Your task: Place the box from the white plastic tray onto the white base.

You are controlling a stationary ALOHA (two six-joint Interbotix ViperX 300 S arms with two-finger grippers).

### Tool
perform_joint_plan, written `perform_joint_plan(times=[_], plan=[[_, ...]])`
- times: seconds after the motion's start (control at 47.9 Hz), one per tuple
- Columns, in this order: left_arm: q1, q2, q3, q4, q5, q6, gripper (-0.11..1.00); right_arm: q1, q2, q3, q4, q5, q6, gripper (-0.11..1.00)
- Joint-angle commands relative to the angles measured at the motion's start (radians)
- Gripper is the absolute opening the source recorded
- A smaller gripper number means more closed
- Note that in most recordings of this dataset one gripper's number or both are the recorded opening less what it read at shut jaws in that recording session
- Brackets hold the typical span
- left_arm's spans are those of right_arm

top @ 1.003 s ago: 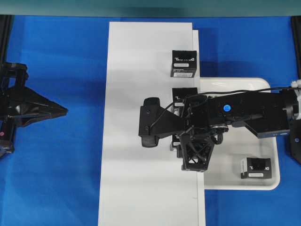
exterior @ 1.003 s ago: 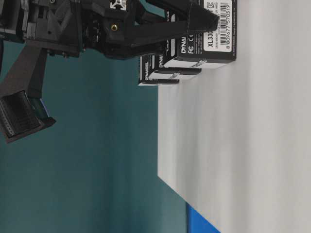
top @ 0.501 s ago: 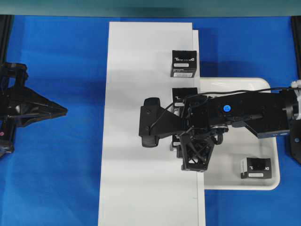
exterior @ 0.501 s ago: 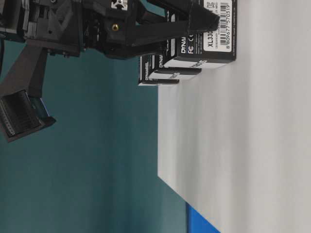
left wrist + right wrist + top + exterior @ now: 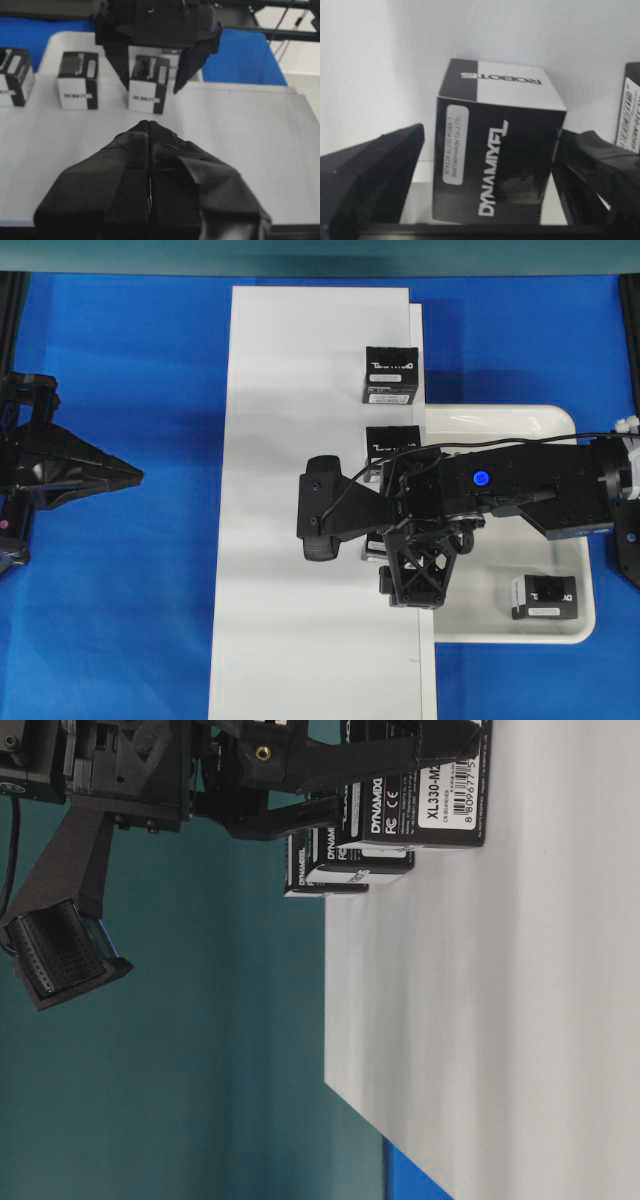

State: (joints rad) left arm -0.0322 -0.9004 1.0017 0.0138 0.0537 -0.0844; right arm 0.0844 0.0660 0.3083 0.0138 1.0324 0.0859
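Over the right edge of the white base (image 5: 300, 540), we note the right gripper (image 5: 485, 200) now stands with its jaws spread wide, one finger (image 5: 370, 170) on each side of the box (image 5: 495, 145) with a clear gap on one side only. A second ago, in the table-level view, the fingers were pressed against the sides of the near box; now they have parted and the whole hand sits a little higher in that view, so more of the box's printed side shows. From overhead the hand has shifted only slightly.

The box rests on the white base, third in a row of like cartons along that edge, upright, brand lettering toward the wrist camera, its white end face on the far side. We see it from the left wrist view (image 5: 148, 84) standing between the two dark fingers, right up against one of them as far as we can tell. Two more boxes (image 5: 77, 80) stand in line beside it.

One last box (image 5: 545, 597) lies in the white plastic tray (image 5: 500, 420), near its lower right corner, well apart from the hand.

The left gripper (image 5: 149, 125) hangs over the blue cloth (image 5: 120, 620), away from the base, jaws pressed together.
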Motion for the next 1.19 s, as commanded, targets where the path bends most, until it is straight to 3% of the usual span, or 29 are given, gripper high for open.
perform_joint_plan(times=[0.0, 0.376, 0.648, 0.815, 1.17], plan=[[0.002, 0.003, -0.015, 0.003, -0.005, 0.000, -0.07, 0.003, 0.003, -0.006, -0.003, -0.002, 0.002, 0.98], [-0.005, 0.006, -0.017, 0.002, -0.005, -0.002, -0.07, 0.002, -0.089, -0.048, -0.037, -0.002, 0.008, 0.98], [-0.006, 0.005, -0.017, 0.003, -0.005, -0.002, -0.07, 0.000, -0.253, -0.052, -0.035, -0.109, 0.026, 0.98], [-0.012, 0.005, -0.017, 0.003, -0.005, -0.002, -0.07, -0.009, -0.356, 0.009, -0.037, -0.221, 0.025, 0.98], [-0.025, 0.006, -0.017, 0.003, -0.009, -0.002, -0.07, -0.018, -0.591, 0.233, -0.037, -0.462, 0.025, 0.98]])
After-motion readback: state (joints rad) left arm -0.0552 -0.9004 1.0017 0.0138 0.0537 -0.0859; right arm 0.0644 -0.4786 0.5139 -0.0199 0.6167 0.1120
